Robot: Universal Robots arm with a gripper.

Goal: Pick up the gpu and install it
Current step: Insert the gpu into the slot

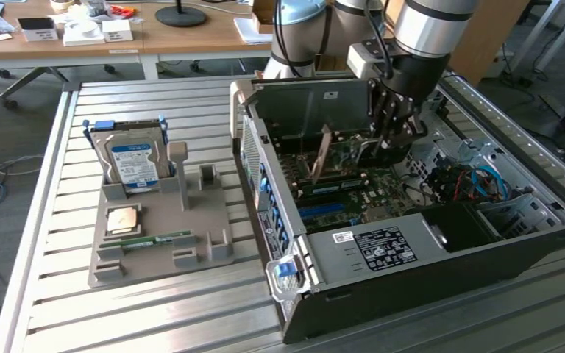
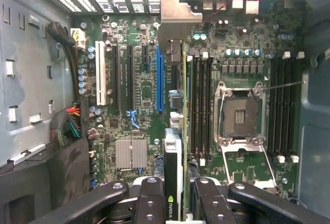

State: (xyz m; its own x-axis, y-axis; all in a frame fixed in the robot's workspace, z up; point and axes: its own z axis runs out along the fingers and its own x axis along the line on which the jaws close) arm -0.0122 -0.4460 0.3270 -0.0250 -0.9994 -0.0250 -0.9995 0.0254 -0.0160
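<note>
The gpu (image 2: 174, 157), seen edge-on with its silver bracket toward the case's rear grille, is clamped between the black fingers of the end effector (image 2: 179, 203). It is inside the open computer case (image 1: 410, 287), over the green motherboard (image 2: 139, 95) and beside a long blue slot (image 2: 160, 79). The case, of grey sheet metal, lies on its side on a ribbed aluminium worktop (image 1: 165, 316). Well apart on that worktop is a grey plastic tray (image 1: 204, 254) with a hard drive (image 1: 132, 163) standing upright in it. Wooden desks (image 1: 194, 37) stand behind, over a grey floor.
</note>
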